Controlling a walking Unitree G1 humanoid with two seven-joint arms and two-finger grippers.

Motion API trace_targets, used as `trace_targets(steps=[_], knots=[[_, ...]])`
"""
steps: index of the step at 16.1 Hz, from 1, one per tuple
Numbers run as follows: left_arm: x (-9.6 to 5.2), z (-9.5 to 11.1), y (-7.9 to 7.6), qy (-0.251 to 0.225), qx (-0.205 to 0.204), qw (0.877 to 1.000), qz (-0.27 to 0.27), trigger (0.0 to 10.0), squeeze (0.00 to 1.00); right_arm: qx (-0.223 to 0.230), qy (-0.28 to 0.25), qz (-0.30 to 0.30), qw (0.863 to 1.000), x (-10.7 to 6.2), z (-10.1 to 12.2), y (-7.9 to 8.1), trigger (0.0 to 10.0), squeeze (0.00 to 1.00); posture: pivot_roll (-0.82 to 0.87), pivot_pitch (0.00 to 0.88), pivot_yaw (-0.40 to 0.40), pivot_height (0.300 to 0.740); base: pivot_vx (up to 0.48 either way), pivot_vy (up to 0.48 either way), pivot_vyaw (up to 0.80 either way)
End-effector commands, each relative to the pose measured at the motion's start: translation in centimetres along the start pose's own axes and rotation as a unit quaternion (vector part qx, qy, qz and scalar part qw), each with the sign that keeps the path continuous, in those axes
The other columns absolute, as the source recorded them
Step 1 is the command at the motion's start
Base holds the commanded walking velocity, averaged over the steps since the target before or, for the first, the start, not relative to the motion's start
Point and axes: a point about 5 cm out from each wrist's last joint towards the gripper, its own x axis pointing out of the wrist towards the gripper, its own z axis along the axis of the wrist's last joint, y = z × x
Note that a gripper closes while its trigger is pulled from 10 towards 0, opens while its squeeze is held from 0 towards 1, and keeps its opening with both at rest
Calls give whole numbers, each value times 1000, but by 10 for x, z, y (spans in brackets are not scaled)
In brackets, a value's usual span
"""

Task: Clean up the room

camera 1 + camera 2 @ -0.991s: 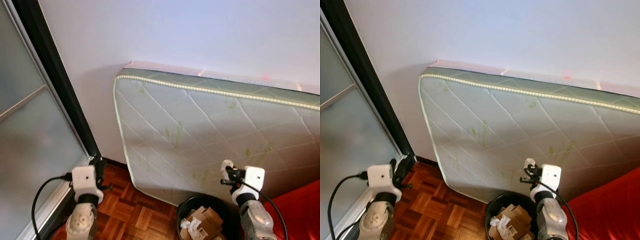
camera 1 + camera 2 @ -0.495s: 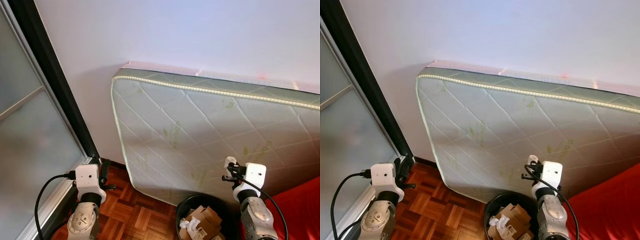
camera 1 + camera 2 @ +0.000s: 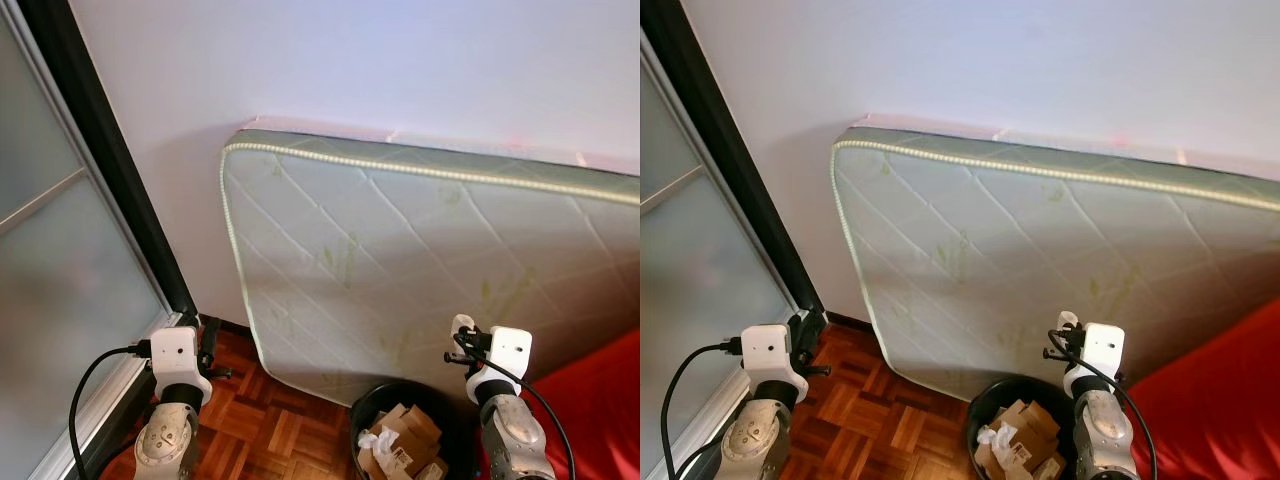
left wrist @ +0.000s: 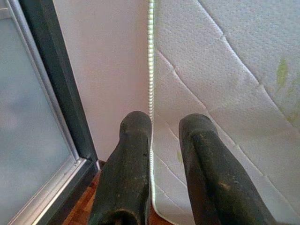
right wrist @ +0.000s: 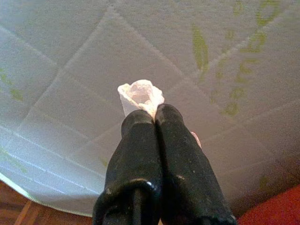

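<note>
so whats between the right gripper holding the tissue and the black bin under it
Nothing: in the left eye view, the right gripper pinches a crumpled white tissue above the black round bin; bare air between.

Room in a home: a quilted mattress [image 3: 400,260] is leaning upright against a plain white wall [image 3: 350,60], beside a frosted sliding door [image 3: 60,300], over parquet flooring [image 3: 270,435], with a black waste bin [image 3: 372,415] holding cardboard scraps.

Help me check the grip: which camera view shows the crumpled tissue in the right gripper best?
The right wrist view: the crumpled tissue sticks out past the right gripper, whose fingers pinch it. Both eye views show a small white speck above the black bin.
</note>
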Motion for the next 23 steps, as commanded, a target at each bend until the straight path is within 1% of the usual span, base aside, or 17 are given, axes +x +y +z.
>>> trace_targets(steps=[1,6,11,13,17,19,23], knots=[[-1,2,1,-1,2,1000,-1,10000,0,-1,-8,-2,1000,1,3,0,10000,0,78,0,3,675,0,0,0],[-1,1,2,1,1,1000,2,10000,0,-3,-4,4,1000,0,1,2,10000,0,75,0,2,675,0,0,0],[-1,2,2,1,1,1000,3,10000,0,-3,12,33,999,0,-4,10,10000,0,74,0,3,675,0,0,0],[-1,2,2,1,1,1000,4,10000,0,-4,30,39,999,1,-7,12,10000,0,73,0,4,675,0,0,0],[-1,2,3,2,2,1000,3,10000,0,-5,29,46,999,0,-8,15,10000,0,75,0,6,630,0,0,0],[-1,2,3,2,2,1000,2,10000,0,3,18,48,999,-1,-7,16,10000,0,75,0,7,625,0,0,0],[0,3,3,3,3,1000,3,10000,0,0,22,47,999,-1,-7,15,10000,0,77,0,7,625,0,0,0]])
